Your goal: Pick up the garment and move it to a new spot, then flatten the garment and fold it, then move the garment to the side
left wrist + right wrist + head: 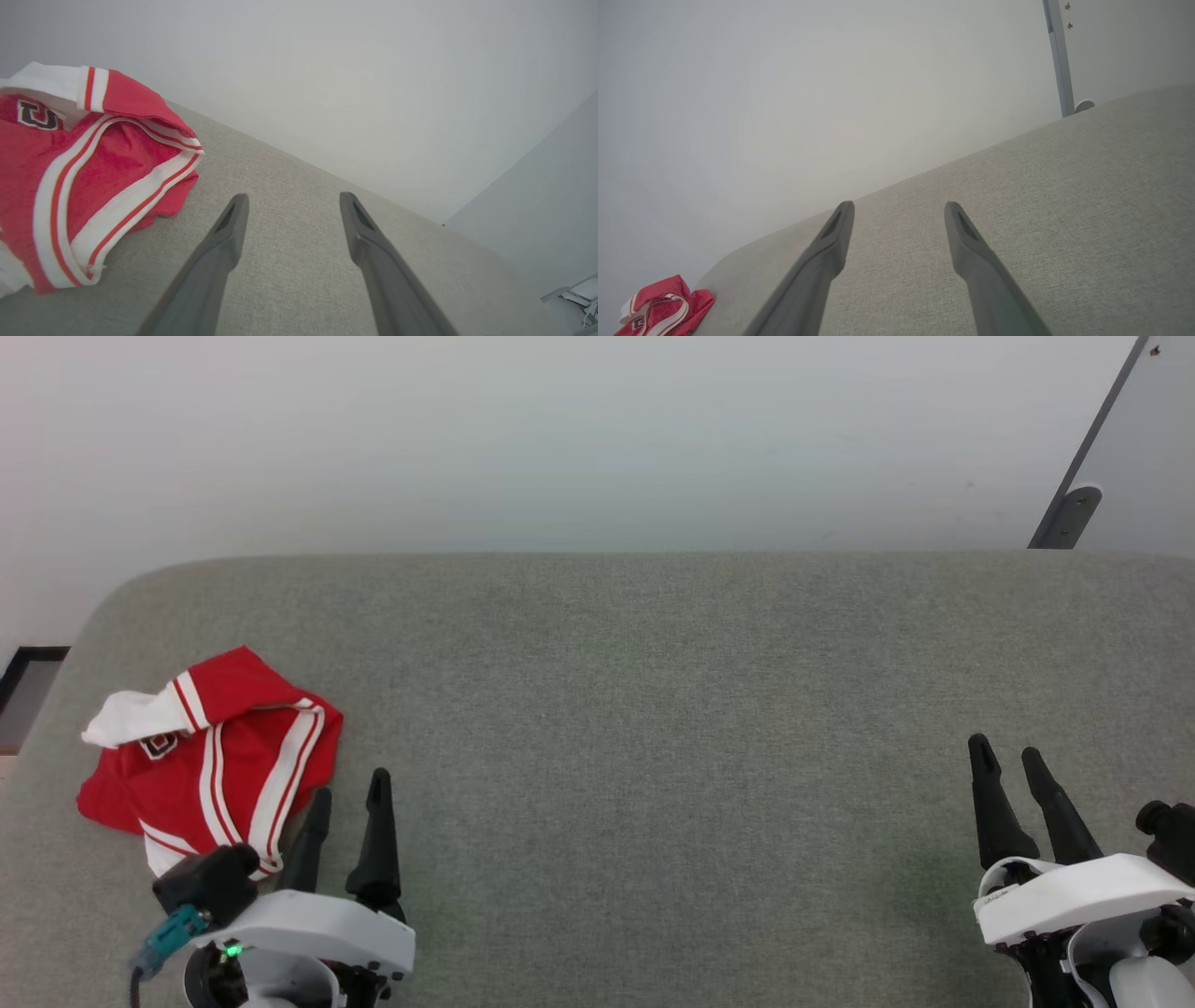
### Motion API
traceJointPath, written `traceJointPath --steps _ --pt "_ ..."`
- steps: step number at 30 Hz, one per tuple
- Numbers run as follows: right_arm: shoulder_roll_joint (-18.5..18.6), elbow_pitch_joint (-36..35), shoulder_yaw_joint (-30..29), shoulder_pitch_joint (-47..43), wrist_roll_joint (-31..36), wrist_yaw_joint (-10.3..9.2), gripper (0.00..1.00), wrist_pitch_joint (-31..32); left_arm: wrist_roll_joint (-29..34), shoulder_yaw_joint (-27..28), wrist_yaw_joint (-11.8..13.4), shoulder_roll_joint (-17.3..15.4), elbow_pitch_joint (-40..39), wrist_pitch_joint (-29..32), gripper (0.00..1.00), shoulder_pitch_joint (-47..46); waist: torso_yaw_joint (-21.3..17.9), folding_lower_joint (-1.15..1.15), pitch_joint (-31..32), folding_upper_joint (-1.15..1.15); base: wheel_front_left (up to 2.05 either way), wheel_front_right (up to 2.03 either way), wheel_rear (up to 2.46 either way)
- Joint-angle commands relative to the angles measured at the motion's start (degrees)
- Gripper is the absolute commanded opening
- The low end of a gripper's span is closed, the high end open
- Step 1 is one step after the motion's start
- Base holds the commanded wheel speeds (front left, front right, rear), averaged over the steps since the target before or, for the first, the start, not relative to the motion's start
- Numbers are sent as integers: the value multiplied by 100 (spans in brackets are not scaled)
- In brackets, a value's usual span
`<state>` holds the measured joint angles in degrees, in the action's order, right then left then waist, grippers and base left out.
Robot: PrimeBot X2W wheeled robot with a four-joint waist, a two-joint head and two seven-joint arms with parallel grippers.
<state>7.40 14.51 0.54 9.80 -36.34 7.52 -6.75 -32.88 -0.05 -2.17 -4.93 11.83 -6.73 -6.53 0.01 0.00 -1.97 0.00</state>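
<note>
The garment [233, 756] is lying in a crumpled heap on the grey counter [653, 709], close to its left edge and nearer the front than the back. The heap's long axis is running roughly front to back, leaning slightly toward the counter's left edge at the near end. The white-and-red striped trim is following that same line. A white sleeve is poking out toward the left edge at the far end, beside a small black, white-outlined letter. The fabric is so bunched that which end is the collar and which the hem cannot be told for sure.

The left pincer [350, 789] is hovering just beside the garment's right flank. Its two dark fingers are standing well apart, pointing toward the back edge and gripping nothing. In the left wrist view the garment [107, 163] is sitting to the left of the spread fingers, clear of both.

The right pincer [1005, 749] is waiting near the front right corner, well apart from the garment. Its fingers are likewise spread over bare counter and holding nothing.
</note>
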Motion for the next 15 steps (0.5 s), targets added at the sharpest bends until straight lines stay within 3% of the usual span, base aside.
traceJointPath --steps 1,15 --pt "53 -75 15 159 232 -2 100 -61 187 -41 45 -46 -92 -65 100 -113 1 0 -8 0 0 0 0" --pt "65 -136 7 189 1237 -3 100 -274 1004 -307 328 -195 -146 -274 100 -111 26 0 -44 0 0 0 0"
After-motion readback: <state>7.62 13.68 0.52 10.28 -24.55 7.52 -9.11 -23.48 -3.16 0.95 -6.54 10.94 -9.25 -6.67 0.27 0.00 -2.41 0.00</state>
